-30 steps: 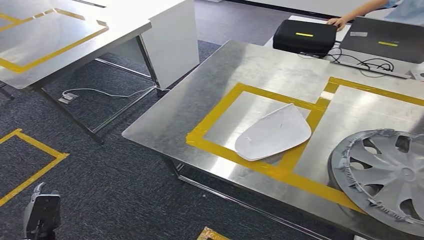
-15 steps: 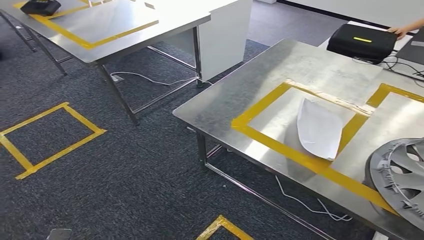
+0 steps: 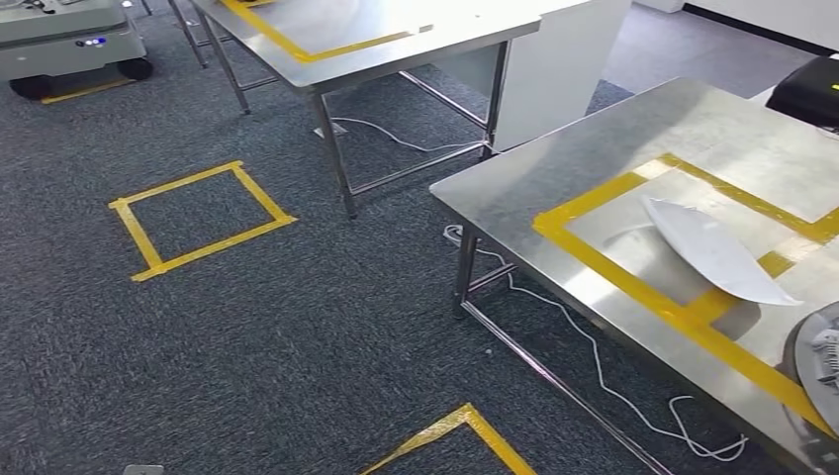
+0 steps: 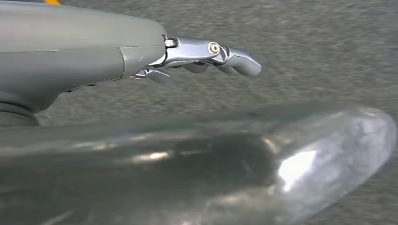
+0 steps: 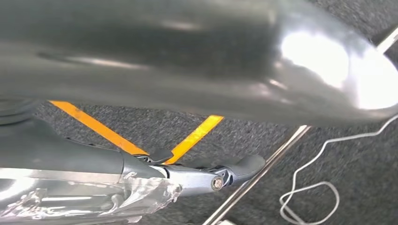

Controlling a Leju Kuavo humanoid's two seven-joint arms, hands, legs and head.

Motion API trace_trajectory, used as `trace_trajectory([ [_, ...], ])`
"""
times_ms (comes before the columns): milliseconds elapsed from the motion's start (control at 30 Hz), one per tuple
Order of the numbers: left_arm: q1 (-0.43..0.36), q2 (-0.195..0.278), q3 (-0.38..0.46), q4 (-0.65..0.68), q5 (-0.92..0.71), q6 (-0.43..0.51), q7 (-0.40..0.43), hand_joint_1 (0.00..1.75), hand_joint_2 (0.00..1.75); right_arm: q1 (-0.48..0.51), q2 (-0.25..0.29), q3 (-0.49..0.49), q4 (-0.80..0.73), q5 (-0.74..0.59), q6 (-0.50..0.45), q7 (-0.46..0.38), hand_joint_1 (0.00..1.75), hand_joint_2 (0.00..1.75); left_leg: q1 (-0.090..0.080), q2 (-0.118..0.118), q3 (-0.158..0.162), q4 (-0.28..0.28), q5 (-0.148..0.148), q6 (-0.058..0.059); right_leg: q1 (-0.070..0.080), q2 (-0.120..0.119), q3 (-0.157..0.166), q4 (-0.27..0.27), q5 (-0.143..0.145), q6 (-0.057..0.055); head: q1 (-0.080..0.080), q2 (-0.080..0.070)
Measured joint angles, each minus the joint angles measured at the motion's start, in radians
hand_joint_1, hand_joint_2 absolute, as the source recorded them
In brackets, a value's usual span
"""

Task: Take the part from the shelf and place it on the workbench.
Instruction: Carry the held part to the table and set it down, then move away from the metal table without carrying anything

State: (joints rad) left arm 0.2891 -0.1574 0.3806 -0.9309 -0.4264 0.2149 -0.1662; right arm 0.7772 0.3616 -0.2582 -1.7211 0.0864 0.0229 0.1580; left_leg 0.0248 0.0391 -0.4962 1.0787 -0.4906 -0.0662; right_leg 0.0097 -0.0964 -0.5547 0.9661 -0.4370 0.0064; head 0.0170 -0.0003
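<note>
Left hand first, seen from its wrist: we find it hanging over dark grey carpet, fingers stretched forward side by side and holding nothing, though their tips curl down a little. Over to the right hand, also above carpet, with yellow floor tape and a white cable beneath it; we see its fingers extended and nothing in them, so it hangs loose too.

Up in the head view we look down on a steel workbench on the right, marked with a yellow tape frame. On it lies the white part, a flat, leaf-shaped piece, one end inside the frame and its pointed end crossing the tape. Just beside it, at the picture's right edge, we catch the rim of a grey wheel cover. A black case sits at the bench's far corner.

A second steel table stands farther back on the left, well apart from the bench, and a yellow tape square marks the floor between. A grey wheeled unit sits at the top left.
</note>
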Motion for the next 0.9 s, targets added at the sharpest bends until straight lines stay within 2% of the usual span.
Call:
trace_trajectory([
  [33,0.000,-0.010,0.000,0.000,-0.012,0.003,0.001,0.00,0.00,-0.001,0.000,-0.004,-0.002,0.000,0.007,-0.003,0.00,0.00,-0.001,0.018,0.055,-0.077,-0.013,0.002,-0.001,-0.012,-0.011,0.014,0.005,0.007,0.000,0.000],
  [67,0.000,-0.020,0.000,0.000,-0.023,0.008,0.003,0.00,0.00,-0.003,0.000,-0.008,-0.004,0.001,0.014,-0.006,0.00,0.00,-0.005,0.029,0.089,-0.130,-0.028,0.008,-0.002,-0.025,-0.019,0.025,0.010,0.015,0.001,0.000],
  [100,0.003,-0.028,-0.001,0.000,-0.033,0.012,0.010,0.00,0.00,-0.006,0.000,-0.012,-0.004,0.002,0.021,-0.007,0.00,0.00,-0.010,0.025,0.101,-0.157,-0.036,0.016,-0.006,-0.037,-0.024,0.032,0.016,0.022,0.002,0.000],
  [133,0.010,-0.038,-0.003,0.000,-0.043,0.013,0.021,0.00,0.00,-0.010,0.000,-0.016,-0.004,0.003,0.028,-0.008,0.00,0.00,-0.014,0.017,0.095,-0.160,-0.037,0.028,-0.011,-0.042,-0.028,0.034,0.021,0.031,0.001,0.000],
  [167,0.021,-0.045,-0.007,0.000,-0.051,0.014,0.034,0.00,0.00,-0.014,0.000,-0.019,-0.004,0.004,0.036,-0.008,0.00,0.00,-0.016,0.010,0.086,-0.158,-0.031,0.039,-0.017,-0.027,-0.031,0.040,0.013,0.039,0.002,0.000],
  [200,0.032,-0.050,-0.012,0.000,-0.056,0.012,0.047,0.00,0.00,-0.017,0.000,-0.021,-0.004,0.005,0.042,-0.009,0.00,0.00,-0.017,0.003,0.078,-0.158,-0.023,0.050,-0.021,0.001,-0.038,0.058,-0.011,0.046,0.002,0.000],
  [267,0.045,-0.057,-0.027,-0.006,-0.059,0.000,0.064,0.00,0.00,-0.018,0.000,-0.028,-0.002,0.009,0.053,-0.009,0.00,0.00,-0.020,-0.015,0.055,-0.158,-0.002,0.068,-0.022,0.068,-0.065,0.152,-0.101,0.053,0.003,0.000],
  [300,0.049,-0.059,-0.036,-0.012,-0.058,-0.010,0.069,0.00,0.00,-0.018,0.000,-0.031,0.000,0.013,0.059,-0.009,0.00,0.00,-0.022,-0.027,0.041,-0.158,0.008,0.073,-0.020,0.085,-0.081,0.217,-0.144,0.051,0.004,0.000],
  [333,0.052,-0.060,-0.046,-0.019,-0.057,-0.023,0.073,0.00,0.00,-0.020,0.000,-0.036,0.002,0.019,0.067,-0.008,0.00,0.00,-0.026,-0.041,0.027,-0.158,0.017,0.075,-0.018,0.092,-0.092,0.276,-0.168,0.049,0.005,0.000],
  [367,0.059,-0.061,-0.057,-0.028,-0.056,-0.036,0.079,0.00,0.00,-0.024,0.000,-0.041,0.004,0.024,0.076,-0.009,0.00,0.00,-0.028,-0.054,0.013,-0.158,0.025,0.077,-0.016,0.095,-0.093,0.310,-0.165,0.045,0.005,0.000],
  [400,0.068,-0.060,-0.067,-0.039,-0.056,-0.047,0.087,0.00,0.00,-0.029,0.000,-0.047,0.007,0.031,0.086,-0.009,0.00,0.00,-0.031,-0.066,0.001,-0.158,0.031,0.077,-0.014,0.097,-0.080,0.312,-0.140,0.040,0.005,0.000],
  [433,0.078,-0.059,-0.079,-0.051,-0.056,-0.055,0.095,0.00,0.00,-0.033,0.000,-0.053,0.010,0.037,0.098,-0.010,0.00,0.00,-0.032,-0.079,-0.010,-0.158,0.038,0.078,-0.012,0.101,-0.048,0.278,-0.105,0.035,0.005,0.000],
  [467,0.089,-0.058,-0.091,-0.062,-0.057,-0.060,0.104,0.00,0.00,-0.037,0.000,-0.060,0.013,0.043,0.109,-0.011,0.00,0.00,-0.033,-0.091,-0.018,-0.157,0.045,0.077,-0.011,0.116,0.002,0.213,-0.076,0.030,0.005,0.000],
  [500,0.097,-0.057,-0.103,-0.073,-0.058,-0.062,0.112,0.00,0.00,-0.041,0.000,-0.065,0.017,0.049,0.119,-0.013,0.00,0.00,-0.035,-0.102,-0.025,-0.155,0.052,0.074,-0.011,0.137,0.063,0.131,-0.069,0.025,0.005,0.000],
  [533,0.104,-0.057,-0.113,-0.084,-0.058,-0.062,0.117,0.00,0.00,-0.046,0.000,-0.070,0.020,0.053,0.127,-0.014,0.00,0.00,-0.036,-0.113,-0.032,-0.150,0.057,0.071,-0.012,0.154,0.112,0.054,-0.079,0.023,0.005,0.000],
  [567,0.109,-0.057,-0.122,-0.093,-0.058,-0.062,0.119,0.00,0.00,-0.049,0.000,-0.074,0.024,0.055,0.131,-0.016,0.00,0.00,-0.038,-0.124,-0.037,-0.145,0.060,0.067,-0.012,0.166,0.145,0.000,-0.098,0.019,0.004,0.000],
  [600,0.113,-0.056,-0.130,-0.101,-0.058,-0.062,0.121,0.00,0.00,-0.053,0.000,-0.077,0.027,0.057,0.133,-0.017,0.00,0.00,-0.039,-0.135,-0.043,-0.141,0.060,0.063,-0.012,0.164,0.160,-0.027,-0.116,0.015,0.004,0.000],
  [633,0.117,-0.056,-0.136,-0.108,-0.058,-0.062,0.121,0.00,0.00,-0.056,0.000,-0.079,0.030,0.058,0.134,-0.017,0.00,0.00,-0.038,-0.145,-0.047,-0.137,0.060,0.058,-0.012,0.153,0.159,-0.035,-0.124,0.010,0.004,0.000],
  [667,0.122,-0.055,-0.141,-0.113,-0.058,-0.062,0.121,0.00,0.00,-0.058,0.000,-0.082,0.032,0.059,0.135,-0.018,0.00,0.00,-0.037,-0.142,-0.050,-0.130,0.058,0.054,-0.012,0.141,0.159,-0.034,-0.125,0.003,0.003,0.000],
  [700,0.127,-0.055,-0.145,-0.118,-0.058,-0.062,0.121,0.00,0.00,-0.060,0.000,-0.085,0.033,0.059,0.135,-0.018,0.00,0.00,-0.037,-0.127,-0.059,-0.110,0.047,0.050,-0.013,0.129,0.162,-0.034,-0.125,-0.003,0.001,0.000],
  [767,0.134,-0.054,-0.152,-0.126,-0.058,-0.061,0.121,0.00,0.00,-0.059,0.000,-0.090,0.036,0.059,0.136,-0.019,0.00,0.00,-0.036,-0.077,-0.111,-0.004,-0.007,0.043,-0.014,0.104,0.168,-0.035,-0.126,-0.008,-0.005,0.000],
  [800,0.135,-0.053,-0.155,-0.129,-0.057,-0.061,0.122,0.00,0.00,-0.058,0.000,-0.093,0.038,0.060,0.137,-0.019,0.00,0.00,-0.035,-0.060,-0.152,0.073,-0.041,0.039,-0.013,0.091,0.173,-0.035,-0.131,-0.009,-0.008,0.000],
  [833,0.136,-0.053,-0.159,-0.131,-0.056,-0.061,0.122,0.00,0.00,-0.059,0.000,-0.095,0.040,0.061,0.139,-0.019,0.00,0.00,-0.035,-0.053,-0.192,0.144,-0.064,0.036,-0.013,0.076,0.179,-0.035,-0.137,-0.008,-0.009,0.000],
  [867,0.138,-0.053,-0.162,-0.132,-0.054,-0.059,0.123,0.00,0.00,-0.059,0.000,-0.097,0.042,0.063,0.142,-0.020,0.00,0.00,-0.035,-0.051,-0.219,0.186,-0.065,0.036,-0.012,0.063,0.187,-0.035,-0.145,-0.007,-0.009,0.000],
  [900,0.142,-0.053,-0.165,-0.134,-0.048,-0.056,0.125,0.00,0.00,-0.061,0.000,-0.098,0.044,0.066,0.146,-0.021,0.00,0.00,-0.035,-0.050,-0.231,0.194,-0.043,0.037,-0.012,0.050,0.198,-0.035,-0.154,-0.006,-0.009,0.000],
])
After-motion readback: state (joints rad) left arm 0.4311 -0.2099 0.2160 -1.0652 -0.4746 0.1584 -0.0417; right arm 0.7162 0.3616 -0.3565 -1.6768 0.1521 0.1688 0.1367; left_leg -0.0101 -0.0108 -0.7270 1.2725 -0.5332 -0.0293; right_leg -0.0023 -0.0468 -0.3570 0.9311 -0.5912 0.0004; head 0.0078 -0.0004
